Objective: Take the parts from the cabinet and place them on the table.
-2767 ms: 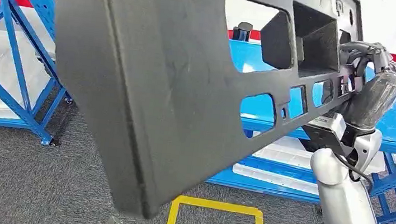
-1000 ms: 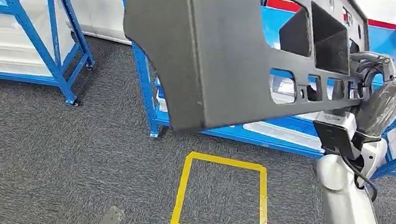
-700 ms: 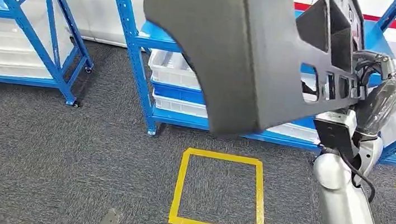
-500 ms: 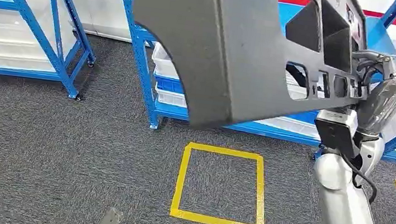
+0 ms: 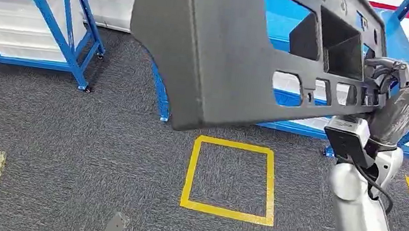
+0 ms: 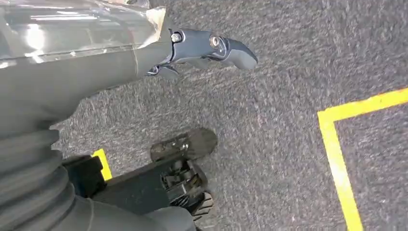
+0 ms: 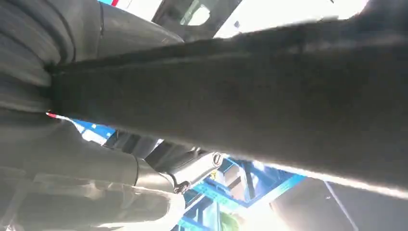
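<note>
In the head view the right hand (image 5: 389, 84) is gripping the right end of the dark panel (image 5: 221, 53), whose long axis is stretching leftward in the air above the yellow floor square (image 5: 230, 179), while the left wrist view is showing the left hand (image 6: 211, 48) hanging empty over grey carpet (image 6: 288, 144), fingers loosely spread.

Yellow taped square (image 5: 230, 179) on grey carpet (image 5: 70, 152), blue shelving racks (image 5: 68, 13)
</note>
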Controlling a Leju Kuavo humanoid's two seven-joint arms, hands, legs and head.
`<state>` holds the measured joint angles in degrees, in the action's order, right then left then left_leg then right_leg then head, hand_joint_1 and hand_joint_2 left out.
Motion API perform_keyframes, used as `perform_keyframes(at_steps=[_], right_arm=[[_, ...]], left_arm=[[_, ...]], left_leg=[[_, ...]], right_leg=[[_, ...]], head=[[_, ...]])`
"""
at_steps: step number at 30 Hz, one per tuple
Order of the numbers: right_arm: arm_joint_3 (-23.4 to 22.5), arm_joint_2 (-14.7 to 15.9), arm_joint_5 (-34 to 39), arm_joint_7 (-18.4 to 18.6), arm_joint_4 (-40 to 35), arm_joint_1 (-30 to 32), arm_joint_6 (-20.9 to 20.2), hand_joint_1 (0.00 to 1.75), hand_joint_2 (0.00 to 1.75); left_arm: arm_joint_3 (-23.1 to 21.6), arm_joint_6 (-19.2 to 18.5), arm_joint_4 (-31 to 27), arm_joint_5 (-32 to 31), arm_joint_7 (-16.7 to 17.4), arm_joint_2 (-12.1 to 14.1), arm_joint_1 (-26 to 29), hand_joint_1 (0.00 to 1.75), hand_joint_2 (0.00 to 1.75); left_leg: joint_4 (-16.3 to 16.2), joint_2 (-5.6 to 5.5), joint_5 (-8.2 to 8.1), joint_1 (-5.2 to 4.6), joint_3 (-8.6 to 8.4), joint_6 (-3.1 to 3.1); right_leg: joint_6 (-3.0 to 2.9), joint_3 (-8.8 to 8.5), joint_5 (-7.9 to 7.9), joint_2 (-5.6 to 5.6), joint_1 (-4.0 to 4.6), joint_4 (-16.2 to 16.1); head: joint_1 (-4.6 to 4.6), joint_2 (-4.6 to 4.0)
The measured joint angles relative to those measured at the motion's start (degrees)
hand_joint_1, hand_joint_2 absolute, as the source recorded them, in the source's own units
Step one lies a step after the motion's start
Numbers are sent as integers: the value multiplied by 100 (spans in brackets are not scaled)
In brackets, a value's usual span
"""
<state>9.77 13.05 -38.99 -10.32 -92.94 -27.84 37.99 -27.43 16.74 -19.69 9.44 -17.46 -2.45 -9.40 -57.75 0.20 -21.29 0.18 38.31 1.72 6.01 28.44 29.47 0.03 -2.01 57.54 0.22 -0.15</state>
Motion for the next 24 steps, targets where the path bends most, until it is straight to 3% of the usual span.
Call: perform_keyframes(at_steps=[3, 4, 5, 6, 8, 9, 10, 12, 13, 14, 15, 16, 18, 19, 20, 21, 23, 24], right_arm=[[-9, 9, 0, 2, -4, 65, 0, 175, 175], [-7, 7, 2, 2, -2, 68, -2, 175, 175], [-7, 7, 2, 2, -4, 62, -7, 175, 175], [-7, 7, 4, 2, -4, 63, -7, 175, 175], [-7, 7, 2, 2, -4, 62, -7, 175, 175], [-7, 7, 0, 2, -4, 63, -7, 175, 175], [-7, 5, -2, 2, -4, 63, -7, 175, 175], [-7, 4, -4, 2, -4, 62, -7, 175, 175], [-9, 11, 2, 0, -4, 46, -7, 175, 175], [-9, 22, 26, -18, -2, 23, -7, 175, 175], [-7, 28, 50, -30, 0, 1, -7, 175, 175], [-7, 35, 77, -46, 9, -51, -4, 175, 175], [13, 29, 92, -72, 55, -113, 0, 175, 175], [18, 33, 94, -76, 63, -104, 2, 175, 175], [17, 44, 96, -79, 83, -95, 7, 175, 175], [15, 55, 96, -81, 96, -106, 13, 175, 175], [13, 79, 96, -83, 107, -114, 24, 175, 175], [17, 87, 90, -87, 116, -104, 30, 175, 175]], left_arm=[[-15, 0, 2, -7, 9, 7, 13, 0, 175], [-15, 0, 2, -7, 11, 13, 17, 0, 175], [-17, 0, 2, -7, 13, 13, 17, 0, 175], [-22, 0, 2, -7, 15, 13, 20, 0, 175], [-24, 0, 2, -7, 17, 13, 14, 0, 175], [-26, 0, 2, -7, 17, 13, 15, 0, 175], [-26, 0, 2, -7, 18, 11, 15, 0, 175], [-28, -2, 0, -7, 22, 9, 7, 0, 175], [-28, -7, 0, -9, 31, 7, -4, 0, 175], [-28, -7, -2, -9, 35, 9, -22, 0, 175], [-28, -5, -9, -9, 35, 36, -49, 0, 175], [-31, -4, -15, -9, 28, 24, -66, 0, 175], [-31, -4, -24, -7, 11, 22, -64, 0, 175], [-31, -6, -24, -9, 7, 22, -49, 0, 175], [-28, -7, -24, -13, 4, 24, -49, 0, 175], [-28, -4, -24, -15, -2, 28, -50, 0, 175], [-28, -13, -24, -31, -7, 17, -56, 0, 175], [-31, -28, -24, -31, -7, 2, -50, 0, 175]], left_leg=[[-7, -19, 161, -17, 57, -70], [-10, -16, 166, -6, 107, -90], [-107, -14, -40, 19, 170, -121], [-385, -14, -372, 22, 250, -145], [-1367, -15, -1040, 27, 494, -181], [-1764, -16, -1198, 27, 567, -180], [-1938, -16, -1183, 26, 543, -166], [-1651, -22, -865, 16, 187, -80], [-1210, -32, -712, -5, -169, 1], [-686, -47, -706, -42, -583, 92], [-217, -39, -925, -88, -889, 180], [-28, -36, -951, -95, -970, 135], [-13, -49, -848, -181, -920, 181], [92, -45, -716, -191, -861, 210], [179, -13, -583, -130, -889, 206], [196, -17, -500, -132, -805, 253], [192, -9, -335, -128, -610, 270], [181, -5, -244, -125, -486, 265]], right_leg=[[-113, 152, -35, -4, 18, 122], [-192, 229, -78, -14, -44, 122], [-273, 281, -134, -19, -58, 134], [-361, 347, -194, -21, -41, 133], [-452, 491, -317, -23, 9, 135], [-474, 572, -382, -24, 36, 135], [-480, 651, -442, -22, 64, 138], [-488, 801, -566, -16, 118, 138], [-492, 876, -634, -8, 139, 137], [-487, 926, -696, -3, 150, 138], [-459, 958, -736, -3, 163, 140], [-424, 969, -790, -33, 146, 130], [-326, 971, -912, -48, 65, 58], [-276, 980, -993, -46, 98, 11], [-305, 1028, -893, -37, 72, 59], [-346, 1107, -627, -22, 85, 204], [-416, 1325, 4, -18, 76, 968], [-385, 1416, 207, -18, 72, 1463]], head=[[-20, 0], [-18, 0], [-37, 0], [-40, 0], [-46, 0], [-44, 0], [-53, 0], [-53, 0], [-53, 0], [-50, 0], [-46, 0], [-31, 0], [-57, 0], [-42, 0], [-48, 0], [-40, 0], [-16, 0], [-14, 0]])
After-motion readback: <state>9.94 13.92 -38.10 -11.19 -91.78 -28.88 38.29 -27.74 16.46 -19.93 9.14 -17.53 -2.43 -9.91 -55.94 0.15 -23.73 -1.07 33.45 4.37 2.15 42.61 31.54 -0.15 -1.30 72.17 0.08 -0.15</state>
